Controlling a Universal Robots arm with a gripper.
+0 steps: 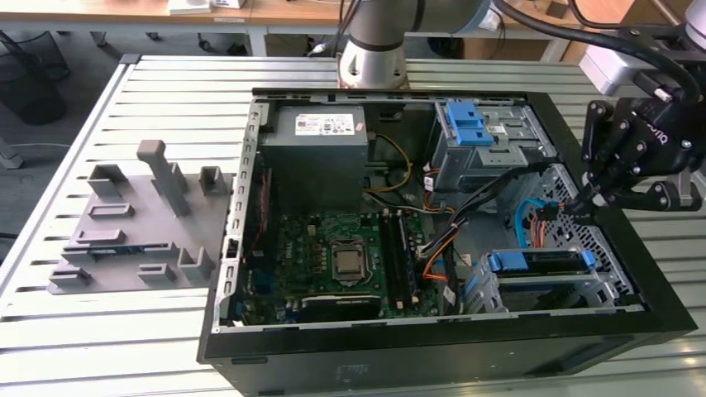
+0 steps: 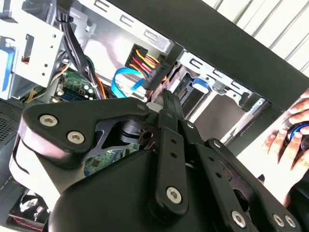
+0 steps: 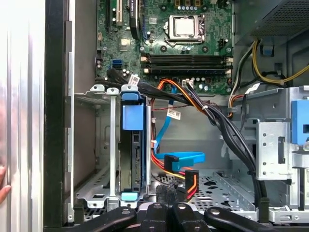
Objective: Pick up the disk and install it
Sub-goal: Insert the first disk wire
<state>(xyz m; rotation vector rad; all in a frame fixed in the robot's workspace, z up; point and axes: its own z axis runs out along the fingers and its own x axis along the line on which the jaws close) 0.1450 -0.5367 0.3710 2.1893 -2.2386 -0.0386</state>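
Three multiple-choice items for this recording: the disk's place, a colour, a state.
1. Where is the disk? A on the grey tray; B in the metal bay inside the computer case; C on the table.
2. The disk's rails are: A red; B green; C blue.
3. The computer case is: A open; B closed; C upside down.
Answers: 1 B, it stands in the bay in the first wrist view; 2 C, blue shows at both its ends; 3 A, the circuit board lies exposed.
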